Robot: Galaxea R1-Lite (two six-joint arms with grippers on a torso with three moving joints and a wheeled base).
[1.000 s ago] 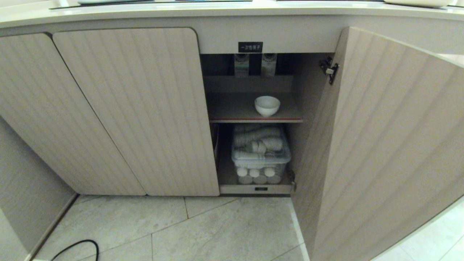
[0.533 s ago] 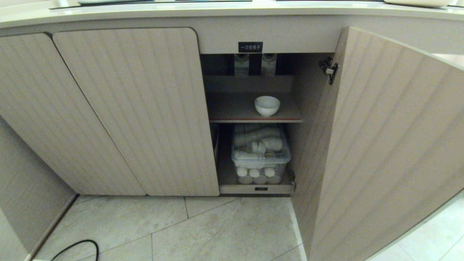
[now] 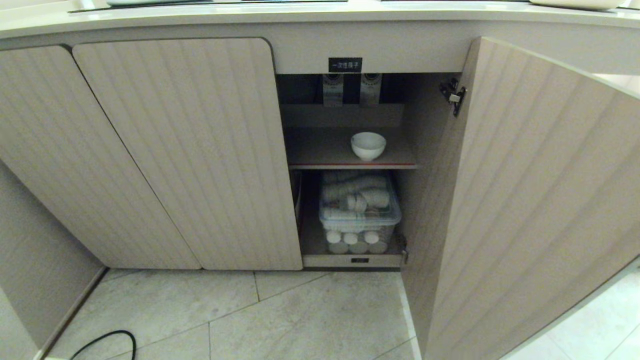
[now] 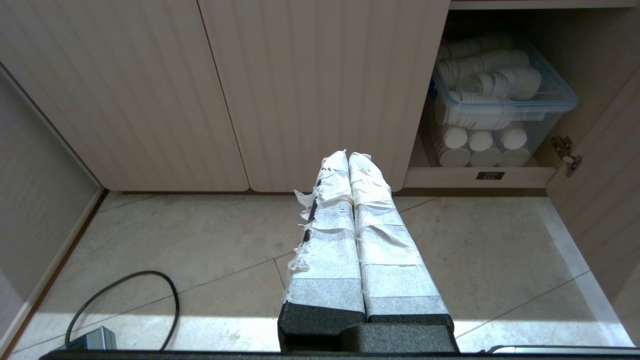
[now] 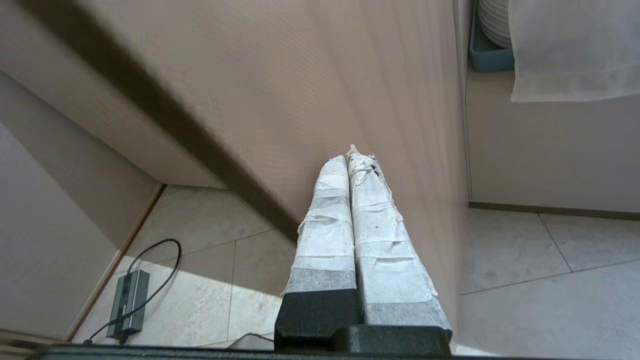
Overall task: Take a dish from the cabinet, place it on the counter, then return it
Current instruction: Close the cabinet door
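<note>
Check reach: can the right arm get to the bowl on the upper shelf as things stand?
Probably not yet. The right gripper, shut, sits against the outer face of the open door, which stands between it and the bowl. The shelf opening itself looks clear.

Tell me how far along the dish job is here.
Nearly finished. Done: the cabinet door is swung open. In hand: the right gripper, shut and empty, is against that door's face; the left gripper hangs shut before the closed doors. Left: pushing the door closed; the dish is back on the upper shelf.
</note>
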